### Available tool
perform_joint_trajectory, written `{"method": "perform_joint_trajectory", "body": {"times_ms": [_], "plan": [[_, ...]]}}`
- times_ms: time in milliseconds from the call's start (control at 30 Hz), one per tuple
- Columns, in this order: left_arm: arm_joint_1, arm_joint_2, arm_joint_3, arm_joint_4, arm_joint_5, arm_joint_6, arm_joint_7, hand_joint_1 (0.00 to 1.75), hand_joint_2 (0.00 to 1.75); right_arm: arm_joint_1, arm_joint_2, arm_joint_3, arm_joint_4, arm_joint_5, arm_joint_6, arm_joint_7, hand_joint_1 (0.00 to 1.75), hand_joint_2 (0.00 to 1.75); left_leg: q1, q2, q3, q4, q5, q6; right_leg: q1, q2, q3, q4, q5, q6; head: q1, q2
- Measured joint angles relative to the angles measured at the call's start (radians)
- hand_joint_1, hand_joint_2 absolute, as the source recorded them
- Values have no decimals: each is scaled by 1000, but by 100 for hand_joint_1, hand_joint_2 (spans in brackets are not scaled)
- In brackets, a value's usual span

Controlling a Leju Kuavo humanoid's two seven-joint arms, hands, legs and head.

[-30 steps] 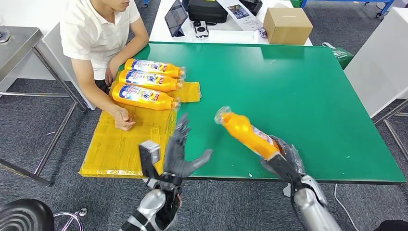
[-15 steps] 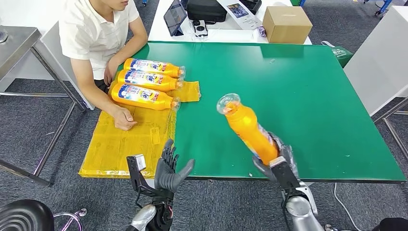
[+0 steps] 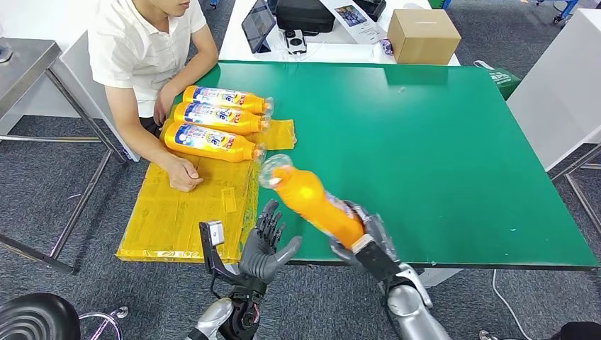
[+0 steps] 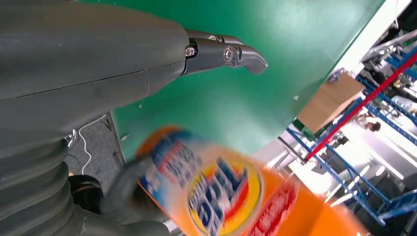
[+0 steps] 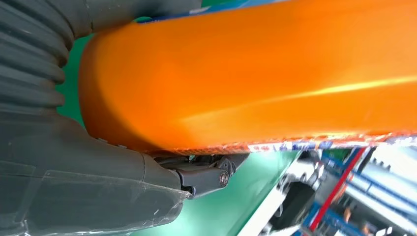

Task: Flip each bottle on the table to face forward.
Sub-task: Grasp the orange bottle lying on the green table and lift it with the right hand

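Note:
My right hand (image 3: 365, 241) grips the base of an orange bottle (image 3: 315, 204) and holds it tilted in the air over the table's near edge, its clear cap toward the far left. The right wrist view shows its plain orange side (image 5: 255, 73); the left wrist view shows its blurred label (image 4: 221, 196). My left hand (image 3: 264, 244) is open just left of the bottle, its fingers apart, touching nothing. Three more orange bottles (image 3: 212, 117) lie side by side, labels up, on a yellow mat (image 3: 177, 212) at the green table's (image 3: 439, 142) left end.
A person in a white shirt (image 3: 145, 49) sits at the table's left, one fist resting on the yellow mat near the three bottles. A cardboard box (image 3: 423, 37), a tablet and a black bag stand on a white table behind.
My right hand has carried the bottle leftward and up, toward my left hand. My left hand moved lower near the table's edge.

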Motion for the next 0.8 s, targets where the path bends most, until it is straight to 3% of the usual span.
{"method": "perform_joint_trajectory", "body": {"times_ms": [400, 800], "plan": [[-32, 0, -28, 7, -1, -40, 14, 0, 175, -79, 31, 114, 96, 9, -1, 2, 169, 175, 0, 0, 0, 0, 0, 0, 0, 0, 0, 0, 0, 0, 0, 0], [-74, -14, -25, 43, -40, 34, -36, 0, 175, -112, 40, 192, 134, 63, -55, 15, 175, 175, 0, 0, 0, 0, 0, 0, 0, 0, 0, 0, 0, 0, 0, 0]]}}
